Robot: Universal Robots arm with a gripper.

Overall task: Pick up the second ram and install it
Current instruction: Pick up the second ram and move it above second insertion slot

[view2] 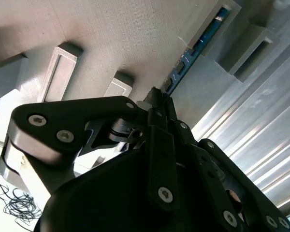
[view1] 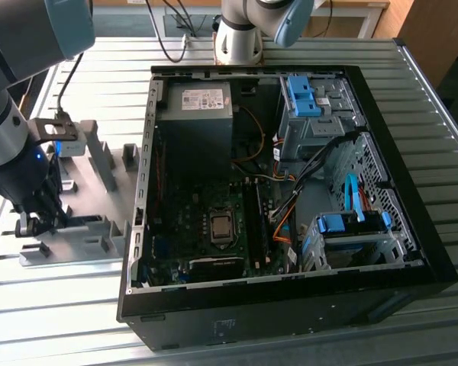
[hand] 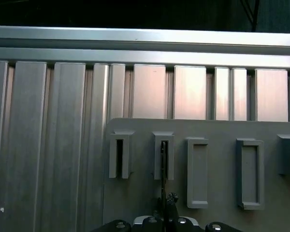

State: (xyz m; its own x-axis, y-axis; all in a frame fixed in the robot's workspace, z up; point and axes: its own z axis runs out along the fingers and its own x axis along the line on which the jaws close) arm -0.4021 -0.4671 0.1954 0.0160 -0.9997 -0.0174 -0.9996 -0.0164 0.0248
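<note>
Pinching, it seems, the second ram's [view2: 197, 44] near end, I am finding its long axis running straight ahead from my gripper [view2: 159, 99] into the fixture slot [hand: 157, 154].

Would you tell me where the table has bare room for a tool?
Ribbed table is bare at the exterior view's lower left, bordered by the fixture plate and computer case. Crowded: the plate's blocks, where the gripper grips the second ram.
</note>
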